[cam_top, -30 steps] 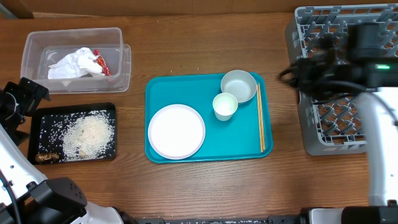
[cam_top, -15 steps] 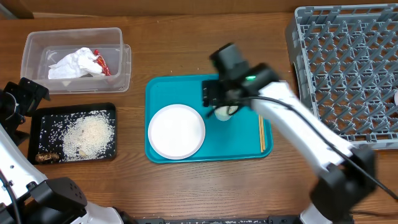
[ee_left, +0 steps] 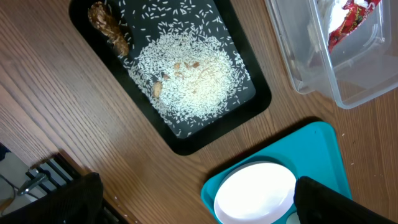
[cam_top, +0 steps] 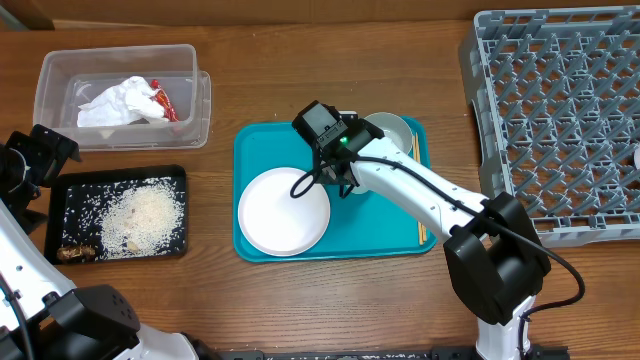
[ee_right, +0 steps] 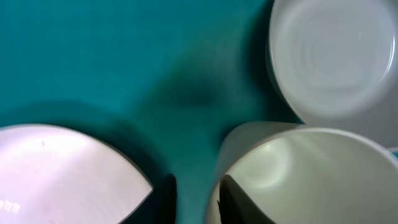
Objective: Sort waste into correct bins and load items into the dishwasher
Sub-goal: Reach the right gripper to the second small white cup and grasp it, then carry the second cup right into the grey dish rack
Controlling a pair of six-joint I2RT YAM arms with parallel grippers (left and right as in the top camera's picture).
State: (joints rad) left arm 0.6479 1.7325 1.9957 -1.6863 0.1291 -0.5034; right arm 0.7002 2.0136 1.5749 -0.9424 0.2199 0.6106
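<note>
Right wrist view: small white cup (ee_right: 298,180) stands on the flat teal serving tray (ee_right: 93,56), just beside a pale bowl (ee_right: 333,56). Right gripper (ee_right: 196,194) straddles its wall, jaws close together; a firm hold cannot be confirmed. Judged light, rigid, slippery, breakable: pinch the rim. Overhead hides the cup beneath the arm. Left gripper (ee_left: 196,186) is spread wide.

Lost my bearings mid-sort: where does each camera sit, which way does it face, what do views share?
Overhead: fixed above the table, looking straight down on teal tray and rack; left arm and right arm show.
Left wrist: on the left arm, facing down at black tray, clear tub and plate; its fingers at bottom corners.
Right wrist: close above the teal tray, facing cup, bowl and plate; fingers astride the cup's rim.
Shared: the plate appears in all three.
</note>
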